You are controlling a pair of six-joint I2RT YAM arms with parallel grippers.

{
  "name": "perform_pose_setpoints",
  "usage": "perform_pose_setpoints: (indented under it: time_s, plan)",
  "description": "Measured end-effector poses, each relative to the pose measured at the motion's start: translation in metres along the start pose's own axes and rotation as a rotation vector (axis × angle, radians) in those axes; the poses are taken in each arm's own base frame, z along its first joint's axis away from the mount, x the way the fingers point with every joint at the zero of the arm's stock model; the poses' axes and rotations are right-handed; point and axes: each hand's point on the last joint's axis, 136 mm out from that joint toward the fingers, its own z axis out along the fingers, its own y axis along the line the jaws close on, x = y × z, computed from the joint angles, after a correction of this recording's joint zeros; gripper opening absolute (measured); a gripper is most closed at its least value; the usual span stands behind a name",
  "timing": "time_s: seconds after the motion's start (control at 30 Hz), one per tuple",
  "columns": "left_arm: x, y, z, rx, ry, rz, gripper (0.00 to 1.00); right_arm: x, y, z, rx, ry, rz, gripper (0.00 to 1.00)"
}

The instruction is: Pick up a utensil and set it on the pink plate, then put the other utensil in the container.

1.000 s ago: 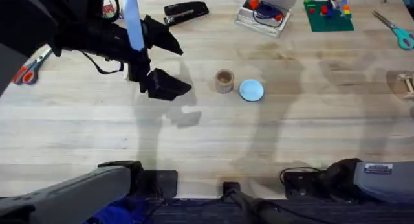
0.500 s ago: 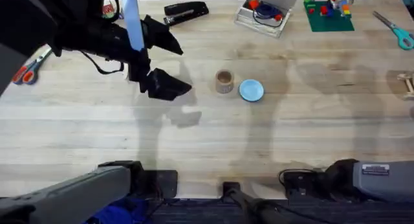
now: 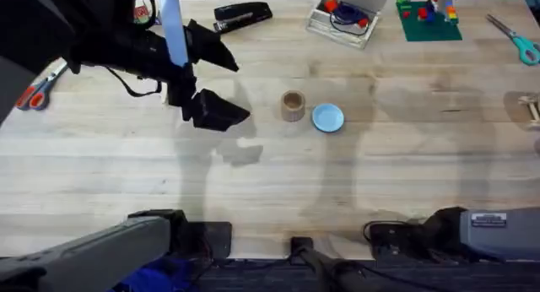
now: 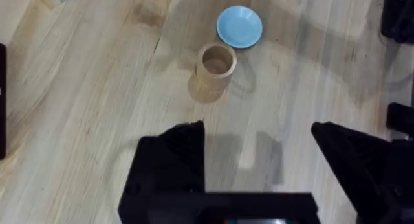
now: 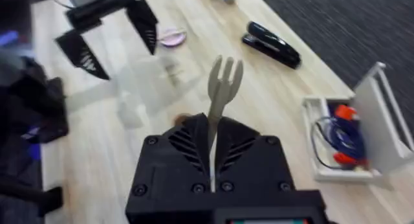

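My right gripper (image 5: 212,134) is shut on the handle of the pale wooden fork (image 5: 224,85), whose tines point up and away. Beyond it, the right wrist view shows my left gripper (image 5: 113,39) open above the table, with the pink plate (image 5: 171,37) just past it; what lies on the plate is too blurred to tell. Overhead, the left gripper (image 3: 224,83) hangs open at the upper left, left of the tan container (image 3: 293,105). The left wrist view shows both black fingers (image 4: 171,159) spread apart, the container (image 4: 215,62) standing ahead of them. The spoon is hidden.
A light-blue dish (image 3: 327,117) sits right beside the container. Along the far edge lie a black stapler (image 3: 243,15), a white box (image 3: 342,18) and a green brick plate (image 3: 429,18). Teal scissors (image 3: 519,40) lie far right, red-handled scissors (image 3: 32,94) far left.
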Motion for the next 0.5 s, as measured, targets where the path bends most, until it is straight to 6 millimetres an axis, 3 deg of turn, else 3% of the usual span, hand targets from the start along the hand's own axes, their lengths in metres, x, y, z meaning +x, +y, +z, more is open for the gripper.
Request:
perform_pose_setpoints:
  time_s: [0.1,0.33,0.5]
  plan:
    - [0.0,0.0,0.0,0.0,0.0,0.0,0.995,0.003,0.008,0.008,-0.088,-0.053,0.007,0.031]
    - [0.0,0.0,0.0,0.0,0.0,0.0,0.995,0.009,-0.006,0.022,-0.137,-0.127,-0.066,0.031]
    - [0.0,0.0,0.0,0.0,0.0,0.0,0.995,0.018,0.007,0.041,-0.208,-0.139,-0.105,0.031]
